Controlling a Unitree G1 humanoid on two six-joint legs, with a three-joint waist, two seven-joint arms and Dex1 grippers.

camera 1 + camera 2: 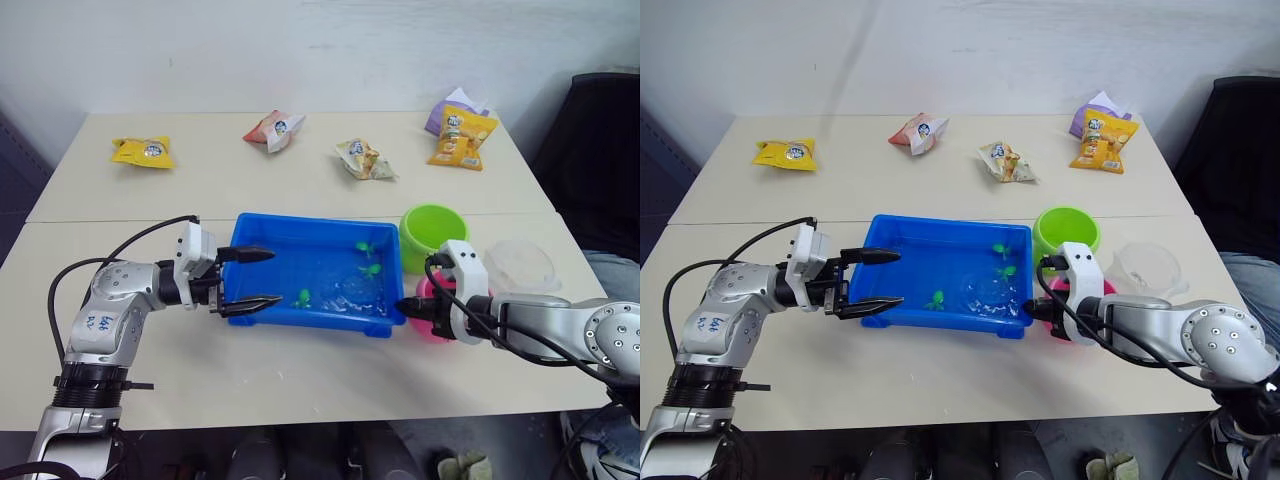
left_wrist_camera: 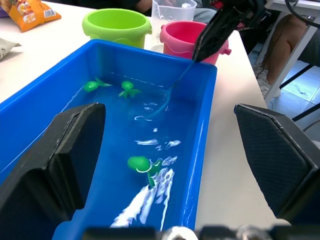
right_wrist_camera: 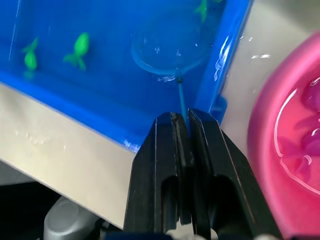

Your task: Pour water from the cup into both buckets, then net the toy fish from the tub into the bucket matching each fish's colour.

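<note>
Right wrist view: right gripper fingers pressed together on the thin stick of the net, whose round hoop lies flat in the water of the blue tub. Two green toy fish sit in the tub at 9 o'clock of the hoop, a third green fish just beyond it at 1 o'clock. The pink bucket stands just outside the tub wall; it holds water, with magenta shapes in it too blurred to name.

Head views: tub mid-table, the left gripper at the tub's 9 o'clock end, fingers spread wide and holding nothing, one fingertip over the rim, the other along the near wall. Lime green bucket at 2 o'clock of the tub, pink bucket largely hidden behind the right gripper at the 3 o'clock end. Clear cup at 3 o'clock of the green bucket, near it. Here the net hoop reads faintly, as a pale ring in the water.

Left wrist view: both buckets side by side past the tub's far end, cup behind and between them; net stick slants down into the water.

Five snack packets along the table's 12 o'clock edge.
</note>
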